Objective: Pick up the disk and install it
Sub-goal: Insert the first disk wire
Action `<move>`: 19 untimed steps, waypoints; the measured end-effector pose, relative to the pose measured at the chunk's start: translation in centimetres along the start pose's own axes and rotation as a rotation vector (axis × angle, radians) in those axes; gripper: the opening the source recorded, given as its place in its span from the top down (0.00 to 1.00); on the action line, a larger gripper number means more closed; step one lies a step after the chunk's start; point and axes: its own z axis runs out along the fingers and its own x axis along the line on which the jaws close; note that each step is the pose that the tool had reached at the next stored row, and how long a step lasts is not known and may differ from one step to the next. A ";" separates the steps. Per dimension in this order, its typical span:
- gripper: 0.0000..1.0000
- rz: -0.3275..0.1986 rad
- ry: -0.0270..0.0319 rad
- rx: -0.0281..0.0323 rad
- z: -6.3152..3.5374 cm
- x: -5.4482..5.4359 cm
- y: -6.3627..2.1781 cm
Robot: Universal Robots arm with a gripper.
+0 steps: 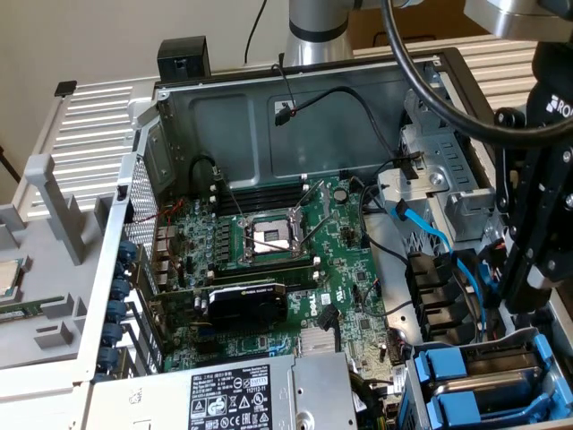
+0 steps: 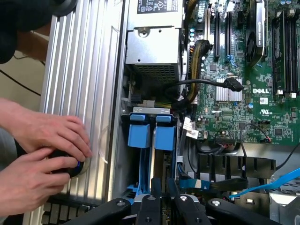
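Two blue-railed drive carriers stand side by side in the drive bay at the case's corner, their blue tabs (image 2: 152,136) facing up. The disk (image 1: 501,358) shows as a grey slab between blue rails in that bay; its label is hidden. Which of the two slots it fills I cannot tell. My gripper (image 2: 164,187) hangs off the seam between the two carriers, toward the one on the motherboard side, its dark fingers (image 2: 156,187) drawn close together with nothing clearly held. In the exterior view the gripper (image 1: 526,300) stands at the right, just above the bay.
The grey power supply box (image 1: 242,399) lies beside the bay. The green motherboard (image 1: 295,269) with a graphics card (image 1: 246,305) fills the case floor. A blue cable (image 1: 430,233) and black cables (image 2: 206,84) run near the bay. A person's hands (image 2: 42,150) rest outside the case.
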 end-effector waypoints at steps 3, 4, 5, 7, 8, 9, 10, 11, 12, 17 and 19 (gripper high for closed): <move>0.83 0.000 0.0001 0.0000 0.00 0.0 0.00; 0.83 0.000 0.0000 0.0000 0.00 0.0 0.00; 0.83 0.000 0.0000 0.0000 0.00 0.0 0.00; 0.83 0.001 0.0000 -0.0004 0.00 0.0 0.00; 0.83 0.004 -0.0006 -0.0025 0.01 0.0 0.01; 0.83 0.008 -0.0015 -0.0059 0.01 0.0 0.01; 0.83 0.014 -0.0024 -0.0094 0.01 0.0 0.00; 0.83 0.021 -0.0035 -0.0140 0.01 0.0 0.00; 0.83 0.026 -0.0044 -0.0162 0.01 0.0 0.01; 0.83 0.062 -0.0101 -0.0247 0.20 0.0 -0.02; 0.83 0.075 -0.0119 -0.0288 0.34 -0.1 -0.05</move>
